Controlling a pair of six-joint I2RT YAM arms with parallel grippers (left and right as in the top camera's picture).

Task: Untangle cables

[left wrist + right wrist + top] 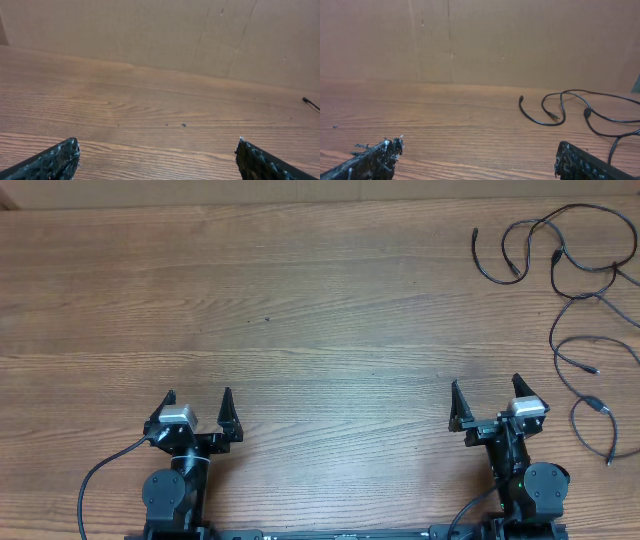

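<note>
Sprawling over the upper right corner of the overhead view, the cables (557, 256) lie as a loose tangle of thin black cords on the wooden table (300, 300). Their loops run from the top edge down the right side of the frame, and several strands cross one another near the top. One free end (475, 232) points toward the top of the picture, at the left edge of the tangle.

Both arms sit along the bottom edge. The left gripper (198, 395) is at the lower left, its claw released and spread wide, with only bare wood between its fingers. It is well apart from the cords. The right gripper (486, 382) is at the lower right, likewise released and wide, grasping nothing. It is nearer the tangle, whose lowest loop lies to its right, but nothing touches it.

In the left wrist view, the tip of one cord (310, 102) shows at the right edge, in front of a cardboard wall (150, 35). In the right wrist view, the loops lie flat on the wood in the right half of the frame, beyond the dark fingertips (380, 160).
</note>
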